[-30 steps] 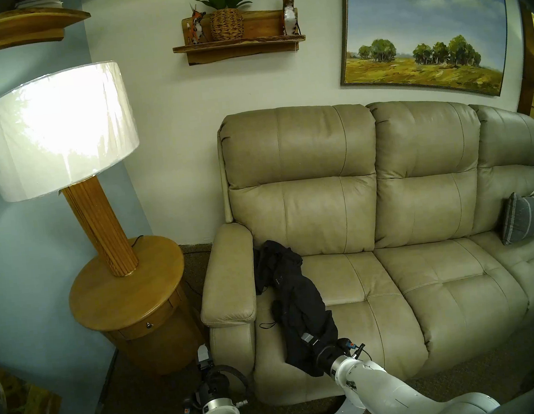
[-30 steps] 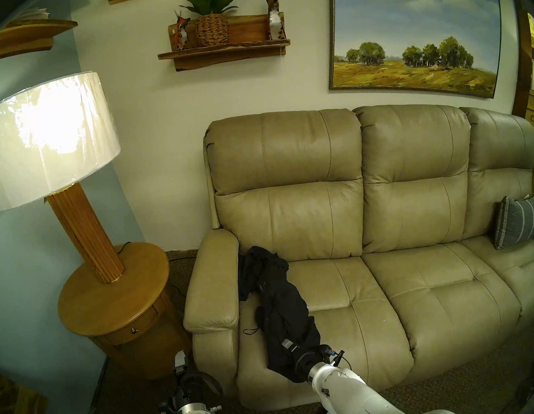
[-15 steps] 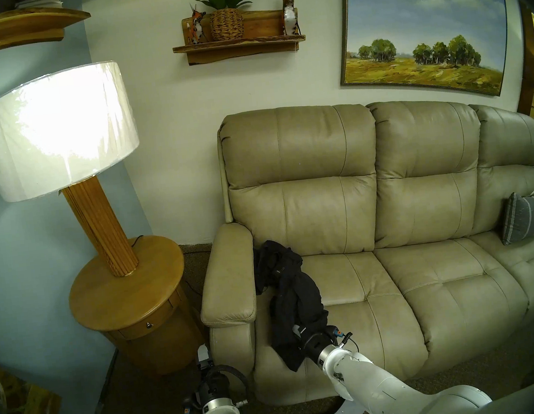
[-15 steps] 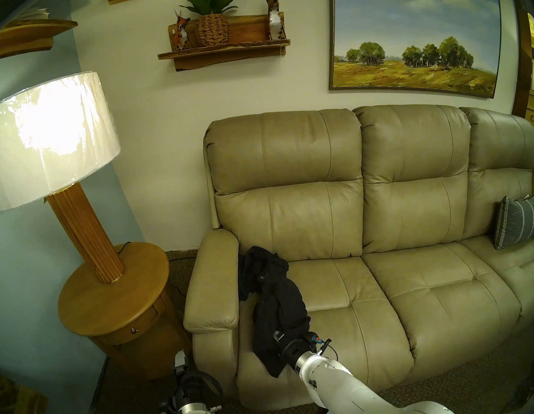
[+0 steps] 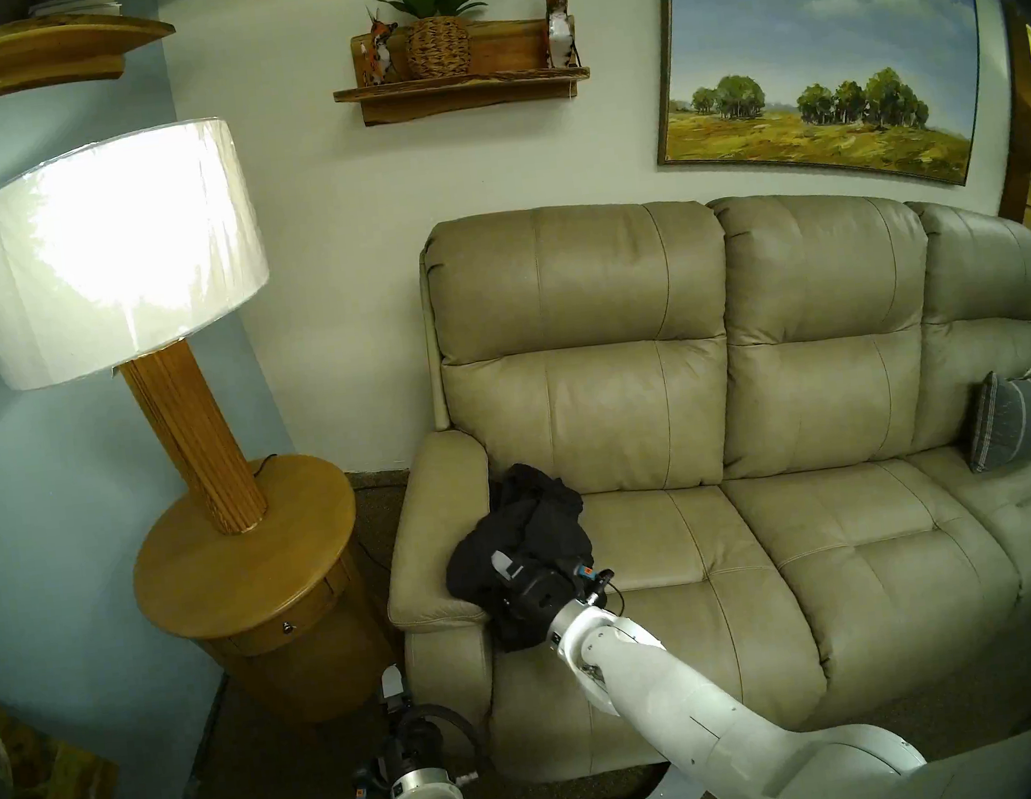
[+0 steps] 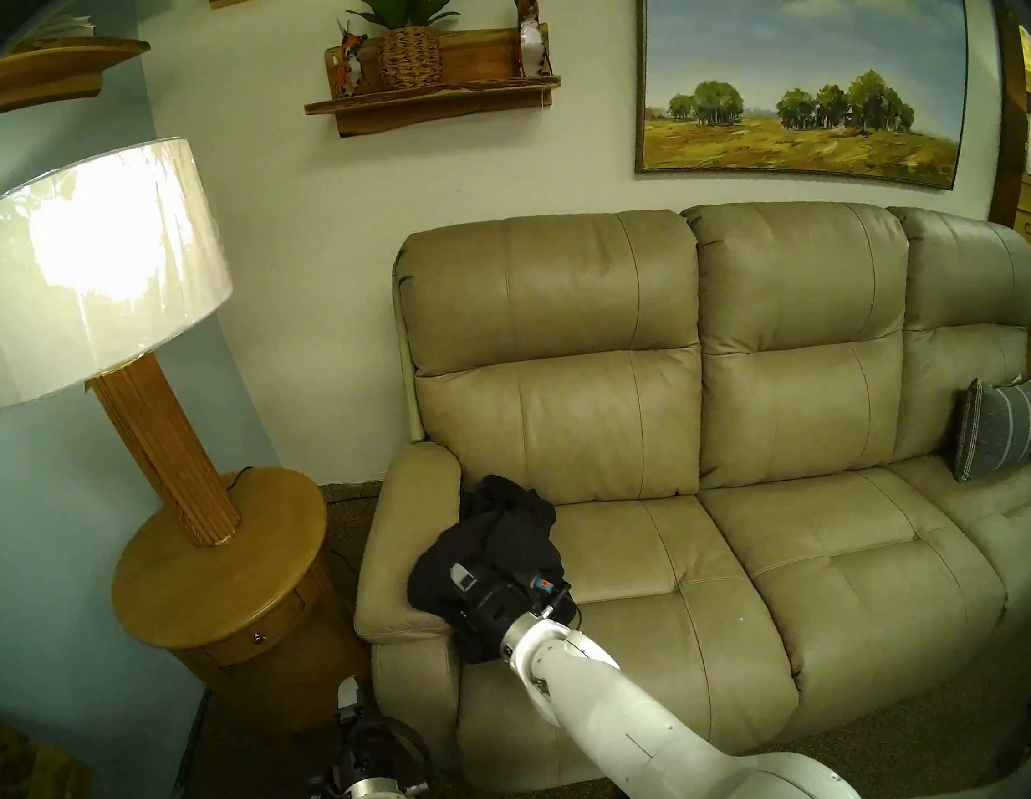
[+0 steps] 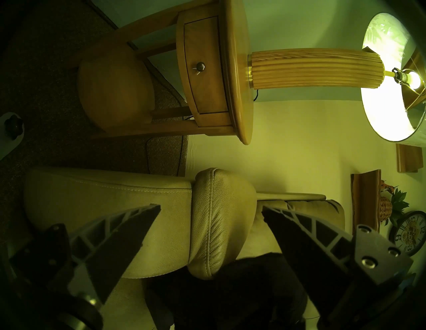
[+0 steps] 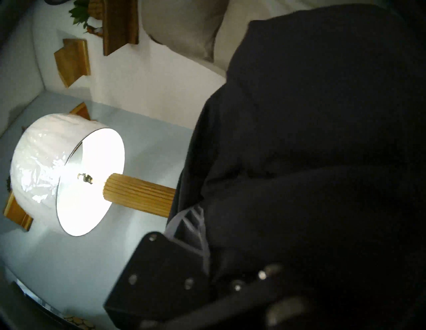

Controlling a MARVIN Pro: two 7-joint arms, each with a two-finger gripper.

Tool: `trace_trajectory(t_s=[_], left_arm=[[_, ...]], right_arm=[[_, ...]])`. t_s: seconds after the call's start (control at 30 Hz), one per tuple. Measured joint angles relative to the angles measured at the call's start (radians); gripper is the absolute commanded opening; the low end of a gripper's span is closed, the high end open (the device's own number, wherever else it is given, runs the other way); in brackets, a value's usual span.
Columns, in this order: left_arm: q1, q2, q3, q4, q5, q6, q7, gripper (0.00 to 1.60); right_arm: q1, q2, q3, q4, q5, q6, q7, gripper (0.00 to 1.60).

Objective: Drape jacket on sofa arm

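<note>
Both grippers: right gripper [image 5: 498,572] clamped on jacket [image 5: 532,518] over sofa arm [image 5: 434,525]; left gripper [image 7: 211,215] jaws apart.

Both arms are clad in glossy white rounded shells, each ending in a silver metal collar and a black cylindrical wrist housing; the right arm [image 5: 692,720] bears a thin dark line marking along its forearm and small screws at its joint; an orange-and-blue connector with a black cable sits beside its wrist; the left end effector [image 7: 211,208] has dark, tapering fingers [image 7: 124,232] with pale triangular trusswork, bolted to black plates by silver screws; the right end effector [image 5: 500,563] shows a pale grey finger.
</note>
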Motion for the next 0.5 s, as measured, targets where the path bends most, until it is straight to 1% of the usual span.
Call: trace_trajectory(t_s=[0.07, 0.17, 0.23, 0.33, 0.5], left_arm=[[0.0, 0.0, 0.0, 0.0, 0.0, 0.0, 0.0, 1.6], [0.0, 0.0, 0.0, 0.0, 0.001, 0.0, 0.001, 1.6], [0.0, 0.0, 0.0, 0.001, 0.001, 0.0, 0.002, 1.6], [0.0, -0.001, -0.001, 0.001, 0.001, 0.0, 0.003, 1.6], [0.0, -0.001, -0.001, 0.001, 0.002, 0.0, 0.004, 1.6]], right_arm=[[0.013, -0.011, -0.021, -0.005, -0.009, 0.005, -0.019, 0.0], [0.038, -0.031, -0.071, -0.012, -0.028, 0.02, -0.076, 0.0], [0.048, -0.038, -0.091, -0.014, -0.035, 0.026, -0.101, 0.0], [0.076, -0.055, -0.144, -0.013, -0.051, 0.041, -0.17, 0.0], [0.115, -0.079, -0.207, -0.004, -0.063, 0.059, -0.256, 0.0]])
